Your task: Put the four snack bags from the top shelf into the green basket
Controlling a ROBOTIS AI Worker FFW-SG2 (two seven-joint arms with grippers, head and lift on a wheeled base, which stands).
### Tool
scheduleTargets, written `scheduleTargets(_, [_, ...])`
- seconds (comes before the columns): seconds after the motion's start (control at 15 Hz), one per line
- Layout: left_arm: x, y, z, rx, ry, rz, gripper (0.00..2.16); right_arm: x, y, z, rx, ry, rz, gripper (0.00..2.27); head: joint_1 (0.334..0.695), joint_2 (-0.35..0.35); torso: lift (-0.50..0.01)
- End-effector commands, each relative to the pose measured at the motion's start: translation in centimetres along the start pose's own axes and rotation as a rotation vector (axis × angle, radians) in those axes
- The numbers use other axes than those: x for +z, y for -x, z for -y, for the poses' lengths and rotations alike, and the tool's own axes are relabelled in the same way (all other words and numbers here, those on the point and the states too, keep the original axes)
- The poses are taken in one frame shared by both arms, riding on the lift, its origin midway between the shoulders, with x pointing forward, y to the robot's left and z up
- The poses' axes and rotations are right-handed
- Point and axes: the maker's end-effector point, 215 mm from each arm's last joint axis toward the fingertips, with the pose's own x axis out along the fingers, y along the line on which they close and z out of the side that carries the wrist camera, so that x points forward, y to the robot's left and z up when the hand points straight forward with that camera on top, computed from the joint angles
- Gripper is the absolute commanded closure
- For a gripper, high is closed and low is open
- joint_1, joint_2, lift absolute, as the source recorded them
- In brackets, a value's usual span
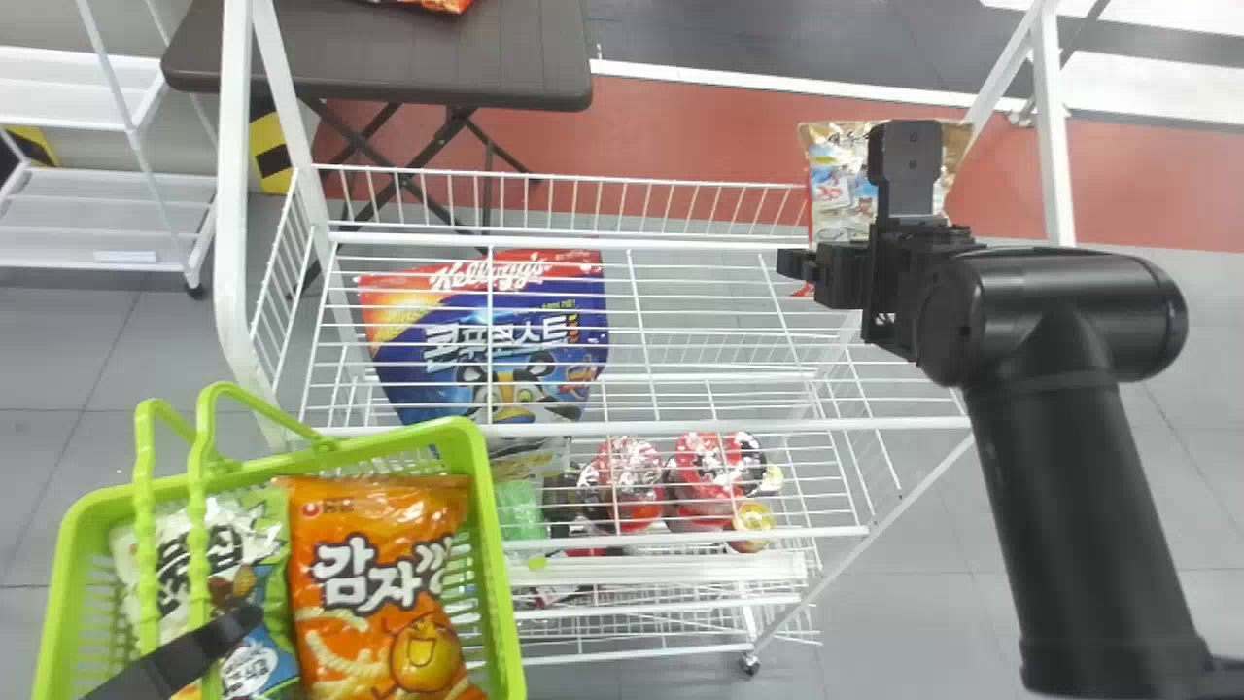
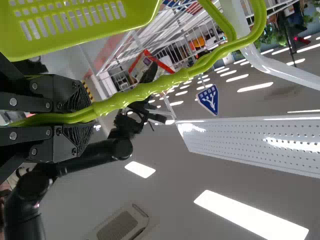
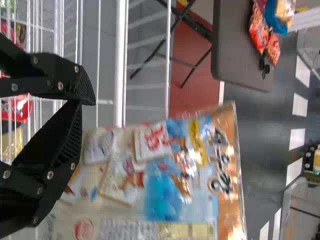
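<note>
Fingers of the right gripper (image 3: 84,102): tips drawn together, nothing seen between them. One finger lies across the front of the gold-topped snack bag (image 3: 175,175), near its lower edge; no part of the bag is seen pinched.

Directions below: head view, twelve = away from robot.

Bag: at the far right end of the top shelf (image 1: 680,240), roughly upright, front towards the robot. Presumably the wire back and end keep so limp a pack from slumping. Right gripper at six o'clock from it, close in. Judged step: pick-up, with the grasp not made. Next move likely calls for parting the fingers and straddling an edge; pressing in closed could fold the bag or tip it over the rail.

Basket: green basket (image 1: 486,564) at eight o'clock from the bag, near the shelf's front left corner, probably to shorten the carry. Left gripper (image 2: 84,116) is clenched on the basket handle (image 2: 145,90), which should steady the rim against a dropped load. Inside: orange bag (image 1: 379,583), with white-and-green bag (image 1: 209,554) at its nine o'clock. Laid flat side by side, leaving their tops exposed; whether another lies beneath, cannot tell.

Further out: blue bag (image 1: 486,340), between eight and nine o'clock, seen through the wires, apparently below the top shelf. Dark bench (image 1: 389,58) beyond the rack, near ten.
</note>
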Motion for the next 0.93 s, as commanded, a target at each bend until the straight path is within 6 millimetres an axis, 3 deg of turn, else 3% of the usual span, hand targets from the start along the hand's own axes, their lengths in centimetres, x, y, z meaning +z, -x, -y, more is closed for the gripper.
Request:
scheduleTargets(0.0, [0.2, -0.2, -0.1, -0.014, 0.003, 0.008, 2.15, -0.4, 1.6, -1.9, -0.021, 0.048, 0.035, 0.0, 0.695, -0.097, 0.0])
scheduleTargets(0.13, [0.4, -0.2, -0.3, -0.016, 0.008, 0.014, 2.15, -0.7, 2.5, -2.0, -0.068, 0.083, 0.056, 0.03, 0.695, -0.08, 0.0])
scheduleTargets(0.4, [0.5, -0.2, -0.8, -0.016, 0.02, 0.023, 2.15, 1.0, 2.9, -0.6, -0.108, 0.083, 0.118, 0.04, 0.695, -0.072, 0.0])
scheduleTargets(0.67, [0.5, 0.0, -1.0, -0.014, 0.024, 0.024, 2.15, 1.9, 3.0, 3.4, -0.201, 0.066, 0.137, 0.06, 0.695, -0.105, 0.0])
scheduleTargets(0.87, [0.5, 0.0, -1.0, -0.014, 0.024, 0.024, 2.15, 1.5, 2.1, 5.8, -0.258, 0.049, 0.108, 0.07, 0.695, -0.132, 0.0])
